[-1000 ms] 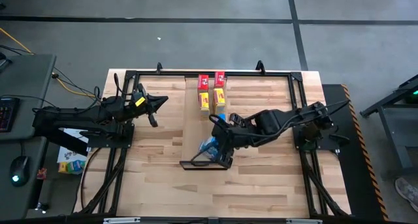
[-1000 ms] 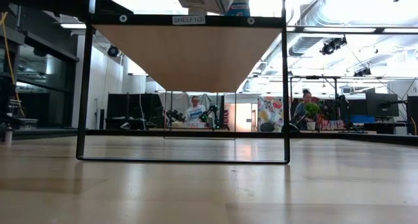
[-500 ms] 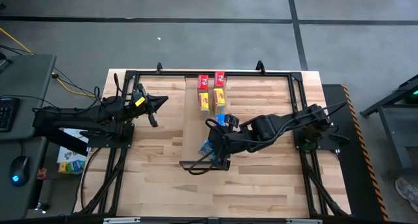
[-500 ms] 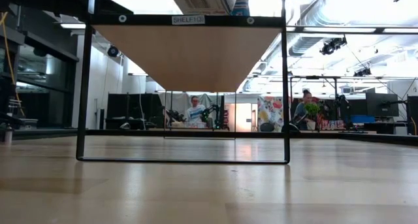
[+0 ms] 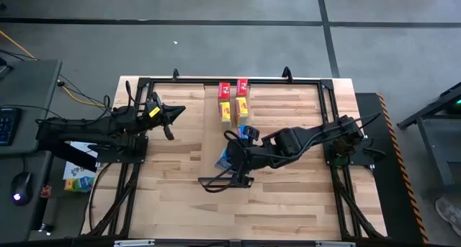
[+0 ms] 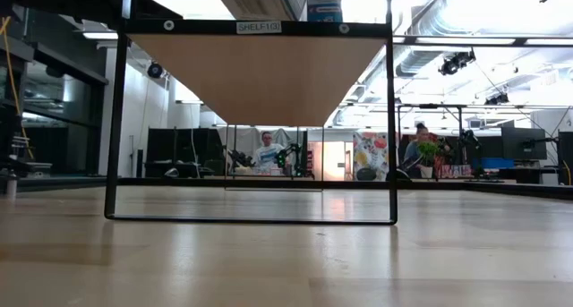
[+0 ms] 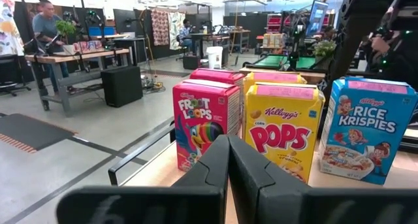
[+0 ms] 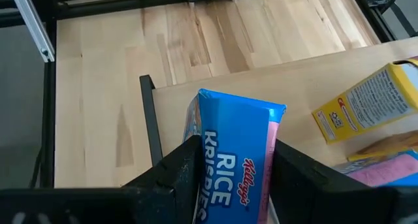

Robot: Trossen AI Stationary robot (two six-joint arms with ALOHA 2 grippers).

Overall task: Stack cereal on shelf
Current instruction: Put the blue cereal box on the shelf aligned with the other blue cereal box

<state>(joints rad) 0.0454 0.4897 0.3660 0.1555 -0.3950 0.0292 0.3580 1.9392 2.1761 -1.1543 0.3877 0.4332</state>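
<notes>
I take the shelf (image 5: pixel 229 142) as my landmark: a pale board running down the middle of the table (image 5: pixel 173 196), its black lip (image 8: pixel 149 123) at the near end. Seen from table height, it rides raised on a black frame (image 6: pixel 390 128), so I judge every box has to be carried up and over.

My right arm (image 5: pixel 310 135) reaches in from the right of the shelf, and its gripper (image 5: pixel 232 158) hangs over the near stretch, just short of the lip. Its fingers are clamped on a blue box (image 8: pixel 232 152), one on each broad face, I think so that the box can be set down standing.

At the shelf's far end stand two red boxes (image 5: pixel 233 88), then two yellow boxes (image 5: pixel 233 109) in front of them. The second blue box (image 5: pixel 248 132) stands just nearer than the yellows. The held box seems meant for the spot beside it.

My left arm waits well to the left of the shelf, its gripper (image 7: pixel 228 178) with fingers pressed together and empty, pointing at the row.
</notes>
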